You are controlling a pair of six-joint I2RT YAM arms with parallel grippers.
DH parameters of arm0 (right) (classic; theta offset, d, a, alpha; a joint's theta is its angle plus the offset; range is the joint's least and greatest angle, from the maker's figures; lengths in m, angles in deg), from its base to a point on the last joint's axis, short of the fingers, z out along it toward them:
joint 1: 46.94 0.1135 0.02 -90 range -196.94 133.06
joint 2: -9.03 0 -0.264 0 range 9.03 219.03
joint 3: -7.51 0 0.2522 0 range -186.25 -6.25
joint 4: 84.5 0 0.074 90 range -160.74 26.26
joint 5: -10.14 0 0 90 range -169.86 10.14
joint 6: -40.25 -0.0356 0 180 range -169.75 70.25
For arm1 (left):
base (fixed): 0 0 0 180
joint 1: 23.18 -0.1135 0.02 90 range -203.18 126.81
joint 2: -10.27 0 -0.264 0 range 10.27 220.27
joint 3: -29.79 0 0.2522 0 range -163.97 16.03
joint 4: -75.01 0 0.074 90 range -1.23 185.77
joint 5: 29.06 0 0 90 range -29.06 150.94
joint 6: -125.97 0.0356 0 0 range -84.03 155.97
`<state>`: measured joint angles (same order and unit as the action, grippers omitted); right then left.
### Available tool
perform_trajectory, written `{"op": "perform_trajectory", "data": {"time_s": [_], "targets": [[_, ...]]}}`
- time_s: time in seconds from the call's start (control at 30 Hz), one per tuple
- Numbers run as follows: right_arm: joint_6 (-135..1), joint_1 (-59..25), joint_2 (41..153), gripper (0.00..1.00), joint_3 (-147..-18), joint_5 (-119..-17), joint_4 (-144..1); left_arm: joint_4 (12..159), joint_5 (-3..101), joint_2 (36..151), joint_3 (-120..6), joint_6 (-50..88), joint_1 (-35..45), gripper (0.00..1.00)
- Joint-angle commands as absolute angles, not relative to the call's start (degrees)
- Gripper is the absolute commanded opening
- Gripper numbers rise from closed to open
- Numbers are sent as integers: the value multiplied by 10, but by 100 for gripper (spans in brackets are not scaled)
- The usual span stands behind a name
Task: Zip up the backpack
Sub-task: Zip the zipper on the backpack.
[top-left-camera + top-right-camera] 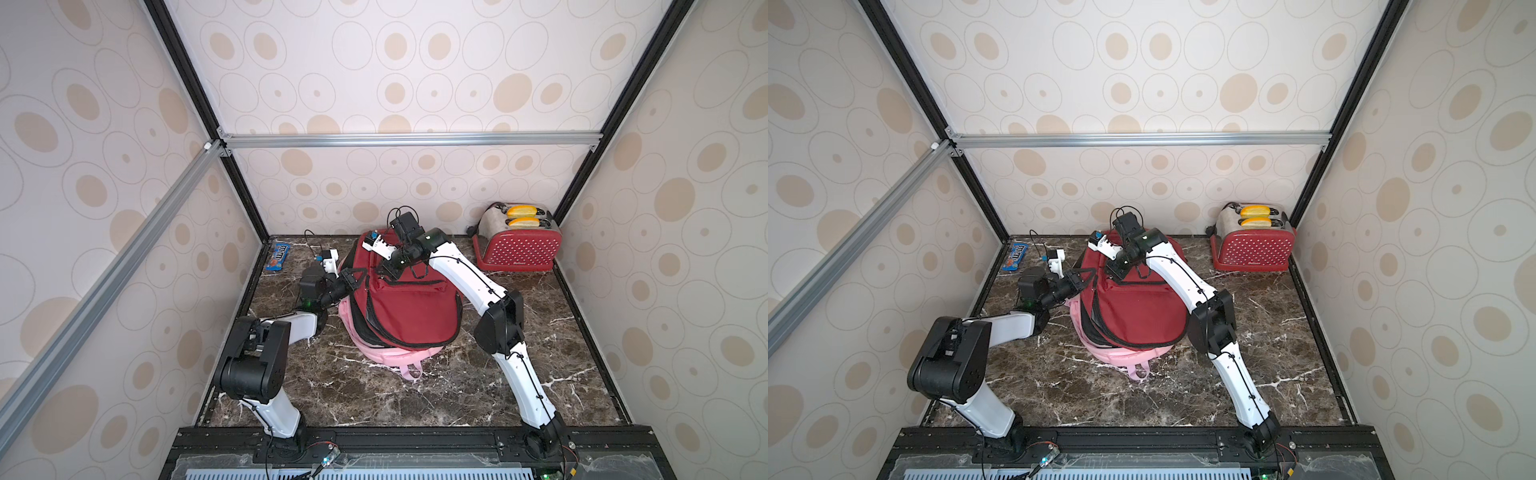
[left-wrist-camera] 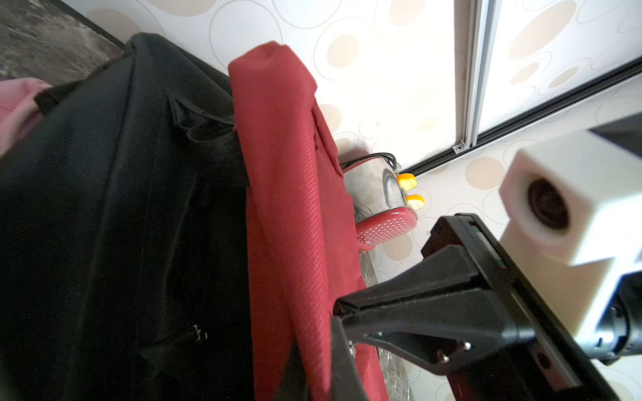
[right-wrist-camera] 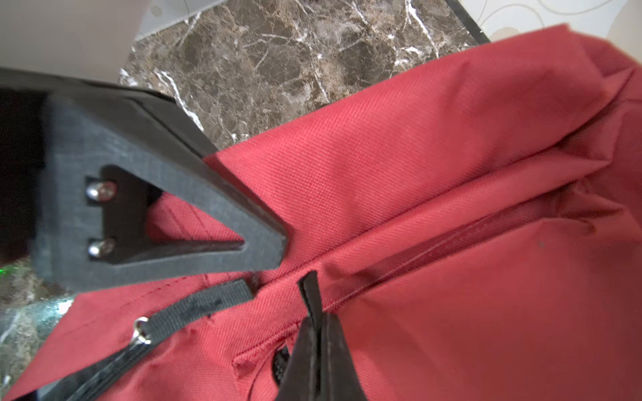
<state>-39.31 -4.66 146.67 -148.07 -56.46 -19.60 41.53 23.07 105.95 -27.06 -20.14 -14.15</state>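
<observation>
A red backpack lies flat on a pink bag. Its main zipper gapes as a dark band down its left side. My right gripper is at the backpack's far end. It is shut on a black zipper pull that sticks up between the jaws. A second black pull tab with a metal ring lies loose beside it. My left gripper is at the far left corner, shut on a fold of the red fabric.
A red dotted toaster with yellow slices stands at the back right. A blue candy pack lies at the back left by the wall. The marble tabletop is walled on three sides. The two grippers sit close together.
</observation>
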Motion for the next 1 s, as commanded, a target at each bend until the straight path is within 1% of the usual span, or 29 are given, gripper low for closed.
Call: {"op": "perform_trajectory", "data": {"time_s": [0.0,0.1,0.27,0.63,0.77,0.87,0.97], "targets": [[-415,-46,1433,6,-1463,-536,-212,409,208,1052,-284,-193,-135,0],[-435,-48,1421,5,-1430,-535,-248,404,209,1055,-283,-196,-136,0],[-476,-55,1397,0,-1383,-555,-314,397,209,1058,-280,-199,-139,0],[-599,-71,1305,0,-1150,-611,-529,405,219,1055,-276,-196,-143,0],[-634,-76,1287,0,-1091,-615,-595,428,234,1050,-273,-185,-145,0],[-650,-77,1286,0,-1077,-610,-608,450,247,1040,-271,-171,-147,0],[-681,-84,1276,0,-1031,-602,-670,473,258,1033,-271,-158,-147,0]]}}
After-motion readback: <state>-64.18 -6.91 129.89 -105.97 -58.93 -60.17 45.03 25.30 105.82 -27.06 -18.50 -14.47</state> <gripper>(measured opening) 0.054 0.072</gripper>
